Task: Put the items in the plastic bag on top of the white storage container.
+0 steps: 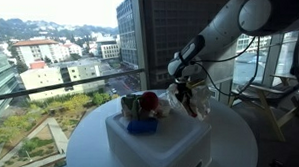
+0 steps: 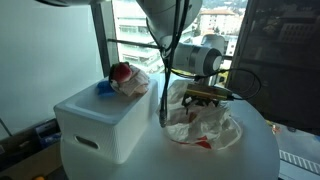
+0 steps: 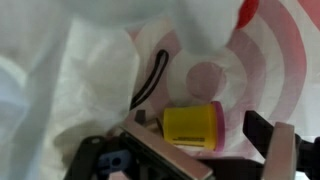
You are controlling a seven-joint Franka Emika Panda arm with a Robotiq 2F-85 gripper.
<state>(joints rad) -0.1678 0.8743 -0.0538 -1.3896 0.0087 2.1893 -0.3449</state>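
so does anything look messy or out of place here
Nothing looks spilled or broken. The plastic bag lies crumpled and slumped on the table beside the white storage container. The items on top of the container are bunched at one end of the lid rather than spread out.

Both exterior views frame container (image 2: pixel 100 120) and bag (image 2: pixel 205 128) from different sides; wrist view looks closely at it

round white table (image 1: pixel 237 147) | tall windows (image 1: pixel 60 65), dark frames (image 1: pixel 138 38) | daylit city buildings (image 1: pixel 46 52) outside
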